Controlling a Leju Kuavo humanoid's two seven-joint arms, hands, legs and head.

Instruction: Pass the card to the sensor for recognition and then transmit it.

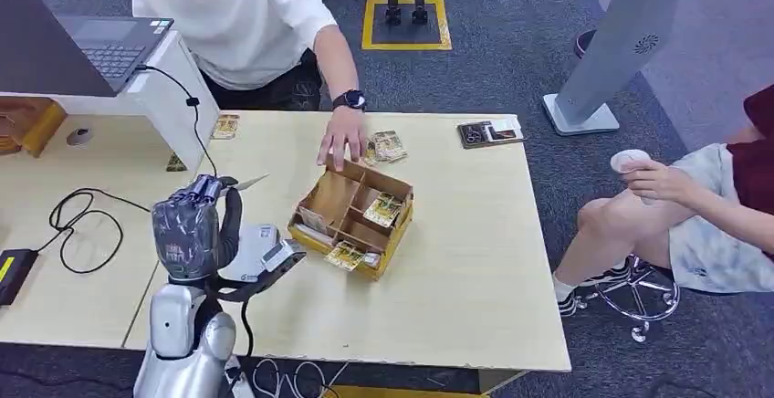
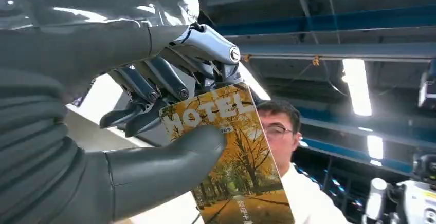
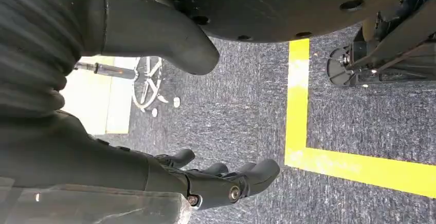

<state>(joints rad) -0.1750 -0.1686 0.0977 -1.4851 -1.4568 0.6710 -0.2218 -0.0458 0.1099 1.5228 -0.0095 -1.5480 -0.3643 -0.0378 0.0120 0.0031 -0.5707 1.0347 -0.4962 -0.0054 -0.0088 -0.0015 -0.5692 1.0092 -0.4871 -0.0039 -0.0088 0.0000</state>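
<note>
Left hand (image 2: 154, 106) pinches hotel key card (image 2: 231, 157) above card reader (image 1: 256, 254); hold it out to the man in white. Right hand (image 3: 216, 180) hangs empty, fingers apart.

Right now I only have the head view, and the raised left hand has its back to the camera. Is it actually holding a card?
Observer: Yes. In the left wrist view, the left hand pinches a card between thumb and fingers.
Operator: What's printed on it?
Observer: HOTEL, above yellow autumn trees.
Operator: And the right hand?
Observer: The right hand hangs over grey carpet near yellow tape, holding nothing.
</note>
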